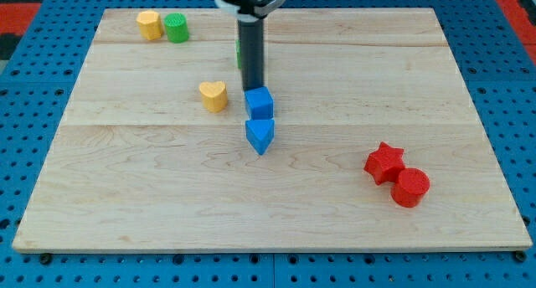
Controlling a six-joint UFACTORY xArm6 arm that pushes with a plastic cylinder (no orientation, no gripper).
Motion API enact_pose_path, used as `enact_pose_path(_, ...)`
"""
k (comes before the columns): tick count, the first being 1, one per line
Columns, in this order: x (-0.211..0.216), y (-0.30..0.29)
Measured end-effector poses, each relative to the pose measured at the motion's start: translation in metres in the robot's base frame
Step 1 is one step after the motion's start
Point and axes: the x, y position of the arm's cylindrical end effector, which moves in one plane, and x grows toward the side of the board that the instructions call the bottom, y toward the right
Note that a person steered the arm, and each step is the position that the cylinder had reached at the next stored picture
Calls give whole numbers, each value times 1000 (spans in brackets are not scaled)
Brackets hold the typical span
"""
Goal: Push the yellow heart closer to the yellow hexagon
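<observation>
The yellow heart [213, 95] lies left of the board's middle. The yellow hexagon [149, 24] stands at the view's top left, touching a green cylinder [176, 28] on its right. My rod comes down from the view's top; my tip [254, 90] sits just behind the blue cube [260, 102], about one block's width to the right of the yellow heart and not touching it. A green block [239, 54] is mostly hidden behind the rod.
A blue triangle-like block [260, 135] lies just below the blue cube, touching it. A red star [384, 162] and a red cylinder [410, 187] sit together at the view's lower right. The wooden board [126, 196] lies on a blue perforated base.
</observation>
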Motion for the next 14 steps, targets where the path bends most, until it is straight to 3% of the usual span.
enact_pose_path(2, 43, -24)
enact_pose_path(5, -46, -48)
enact_pose_path(8, -57, -177)
enact_pose_path(10, -20, -185)
enact_pose_path(11, -29, -222)
enact_pose_path(14, -71, -206)
